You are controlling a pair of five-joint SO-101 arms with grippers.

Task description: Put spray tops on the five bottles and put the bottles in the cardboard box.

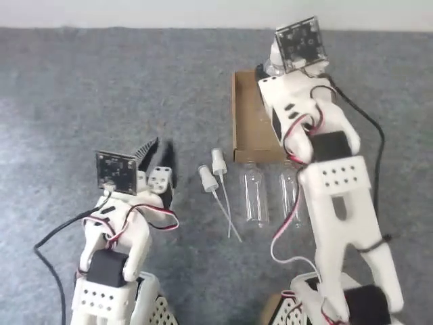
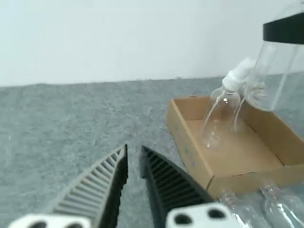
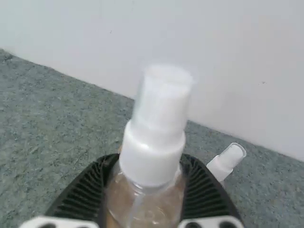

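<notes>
Where box rim (image 1: 234, 115) ends, open carpet (image 1: 135, 88).

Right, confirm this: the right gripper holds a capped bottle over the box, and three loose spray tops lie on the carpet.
Wrong count: the high view shows two loose spray tops on the carpet, not three. The right gripper does hold a capped bottle over the box.

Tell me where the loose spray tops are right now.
In the high view, both spray tops lie on the carpet between the left gripper and the two uncapped bottles, near the cardboard box.
</notes>
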